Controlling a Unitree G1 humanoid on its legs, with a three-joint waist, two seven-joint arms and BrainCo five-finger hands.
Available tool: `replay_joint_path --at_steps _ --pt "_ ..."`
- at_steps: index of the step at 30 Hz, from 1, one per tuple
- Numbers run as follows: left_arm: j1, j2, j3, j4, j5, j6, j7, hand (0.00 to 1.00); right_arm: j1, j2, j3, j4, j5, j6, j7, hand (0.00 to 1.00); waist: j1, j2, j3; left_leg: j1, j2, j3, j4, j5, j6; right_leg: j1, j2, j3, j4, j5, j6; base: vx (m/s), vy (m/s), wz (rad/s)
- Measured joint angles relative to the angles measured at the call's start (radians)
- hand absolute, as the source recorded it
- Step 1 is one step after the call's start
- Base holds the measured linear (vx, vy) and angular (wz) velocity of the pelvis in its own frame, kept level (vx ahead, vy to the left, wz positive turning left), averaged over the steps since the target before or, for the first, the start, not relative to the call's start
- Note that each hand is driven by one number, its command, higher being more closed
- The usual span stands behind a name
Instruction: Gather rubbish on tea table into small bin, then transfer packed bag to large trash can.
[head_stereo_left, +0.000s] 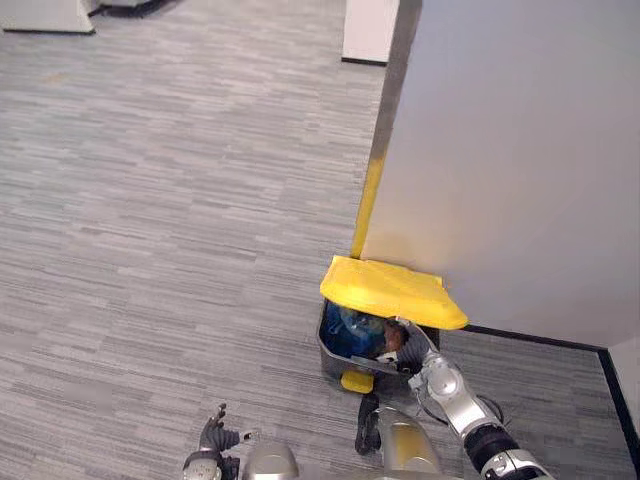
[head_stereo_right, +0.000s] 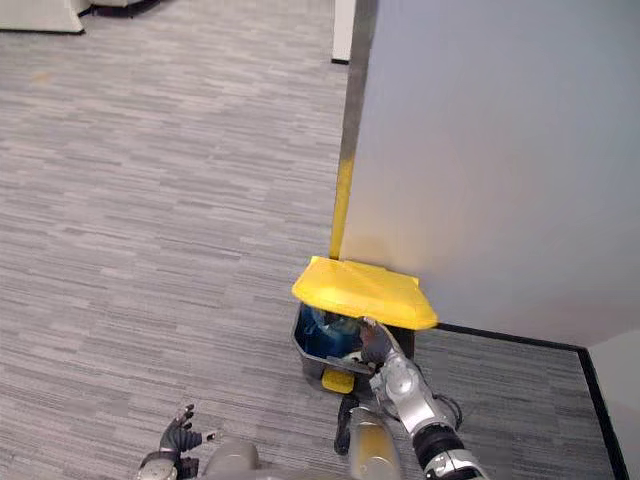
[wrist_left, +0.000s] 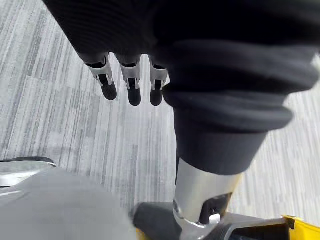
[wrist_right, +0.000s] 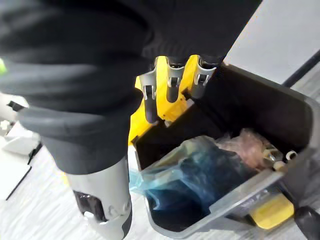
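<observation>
A large dark grey plastic pedal bin (head_stereo_left: 332, 358) stood on the grey striped carpet floor (head_stereo_left: 150, 200), backed against a pale grey wall panel (head_stereo_left: 520, 150), probably so that the raised lid had something behind it. Its flat yellow lid (head_stereo_left: 392, 290) was tilted up over the mouth, leaving the opening free on the robot's side, and a small yellow foot pedal (head_stereo_left: 357, 381) stuck out at the base.

The packed bag, a translucent blue plastic sack (wrist_right: 200, 172), lay inside the bin, with a pinkish crumpled wrapper (wrist_right: 245, 145) beside it. That placement suggested the transfer was as good as done.

The right hand (head_stereo_left: 428, 372) hung over the near rim of the bin. Its fingers (wrist_right: 170, 85) were loosely extended toward the lid and held nothing, clear of the bag below, which fitted a release over the opening.

The left hand (head_stereo_left: 214, 436) hovered low over the carpet, well apart from the bin, its fingers (wrist_left: 134, 92) relaxed and empty, seemingly kept out of the way.
</observation>
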Motion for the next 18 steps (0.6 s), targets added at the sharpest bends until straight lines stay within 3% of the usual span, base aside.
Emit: replay_joint_path --at_steps 1,2,4,5,6,7,8,9,10,11,12,13,18 --pt "0.000 -0.006 0.002 0.000 -0.001 -0.002 0.000 0.00 0.007 -0.001 -0.002 -0.001 0.006 0.000 -0.001 0.00 -0.001 0.008 0.003 -0.007 0.005 0.021 -0.007 0.010 0.006 -0.023 -0.011 -0.006 0.055 -0.035 0.007 -0.37 0.072 -0.62" --pt "-0.011 -0.004 0.008 0.020 -0.002 0.002 0.000 0.00 0.029 0.004 -0.020 -0.001 0.030 -0.002 0.000 0.00 -0.006 -0.007 0.003 -0.010 0.007 0.037 -0.008 0.023 0.006 -0.075 -0.040 0.012 0.330 -0.108 -0.055 -0.26 -0.026 -0.40" --pt "-0.017 0.001 0.012 0.025 -0.004 0.012 0.002 0.00 0.077 0.023 -0.068 -0.001 0.053 -0.004 -0.002 0.00 -0.009 -0.020 -0.004 -0.018 0.012 0.034 -0.017 0.034 0.000 -0.046 -0.047 0.030 0.516 -0.178 -0.042 -0.20 -0.067 -0.20" --pt "-0.017 0.008 0.012 0.025 -0.009 0.012 0.002 0.00 0.114 0.033 -0.092 0.004 0.078 -0.005 -0.003 0.00 -0.008 -0.031 -0.011 -0.040 0.013 0.033 -0.034 0.048 -0.008 0.006 -0.051 0.051 0.574 -0.259 -0.019 -0.16 -0.161 -0.11" --pt "-0.017 0.009 0.014 0.024 -0.010 0.013 0.003 0.00 0.123 0.036 -0.102 0.011 0.089 -0.006 -0.003 0.00 -0.009 -0.037 -0.015 -0.057 0.013 0.033 -0.036 0.054 -0.014 0.027 -0.054 0.064 0.562 -0.292 0.000 -0.14 -0.190 -0.13" --pt "-0.022 0.012 0.025 0.019 -0.009 0.014 0.003 0.00 0.132 0.042 -0.120 0.024 0.106 -0.006 -0.004 0.00 -0.013 -0.063 -0.023 -0.079 0.003 0.027 -0.038 0.064 -0.024 0.038 -0.051 0.073 0.499 -0.336 0.031 -0.14 -0.228 -0.08" --pt "-0.024 0.009 0.031 0.017 -0.010 0.022 0.007 0.00 0.142 0.049 -0.149 0.059 0.118 0.000 -0.008 0.00 -0.024 -0.044 -0.030 -0.100 -0.017 0.005 -0.088 0.090 -0.036 0.077 -0.010 0.076 0.343 -0.389 0.015 -0.10 -0.168 -0.16" --pt "-0.022 -0.001 0.034 0.016 -0.010 0.023 0.010 0.00 0.143 0.047 -0.162 0.074 0.119 0.000 -0.011 0.00 -0.024 -0.037 -0.033 -0.100 -0.016 0.000 -0.118 0.099 -0.031 0.091 0.015 0.079 0.263 -0.382 -0.035 -0.08 -0.144 -0.34" --pt "-0.021 -0.018 0.037 0.015 -0.011 0.023 0.020 0.00 0.141 0.043 -0.180 0.095 0.126 0.000 -0.022 0.00 -0.025 -0.005 -0.040 -0.098 -0.008 -0.007 -0.159 0.120 -0.021 0.094 0.045 0.082 0.192 -0.338 -0.067 -0.04 -0.056 -0.55" --pt "-0.018 -0.033 0.039 0.012 -0.013 0.021 0.024 0.00 0.141 0.037 -0.195 0.128 0.145 -0.001 -0.031 0.00 -0.024 0.022 -0.057 -0.096 0.004 -0.005 -0.221 0.163 -0.004 0.095 0.078 0.093 0.121 -0.291 -0.076 -0.06 -0.046 -0.56" --pt "-0.014 -0.038 0.038 0.008 -0.013 0.021 0.025 0.00 0.141 0.034 -0.196 0.144 0.153 -0.001 -0.035 0.00 -0.024 0.024 -0.059 -0.093 0.012 0.002 -0.248 0.188 -0.004 0.094 0.093 0.101 0.094 -0.273 -0.080 -0.08 -0.038 -0.50" --pt "-0.018 -0.043 0.036 0.005 -0.020 0.020 0.027 0.00 0.145 0.031 -0.196 0.160 0.161 0.001 -0.045 0.00 -0.025 0.045 -0.071 -0.090 0.020 0.008 -0.286 0.220 -0.012 0.094 0.108 0.104 0.053 -0.247 -0.082 -0.06 -0.029 -0.21" --pt "-0.043 -0.074 0.028 0.003 -0.040 0.010 0.041 0.00 0.172 0.033 -0.233 0.161 0.187 0.001 -0.048 0.00 -0.030 0.053 -0.084 -0.064 0.018 0.008 -0.425 0.321 -0.017 0.130 0.123 0.088 -0.115 -0.150 -0.072 -0.01 0.031 0.03"
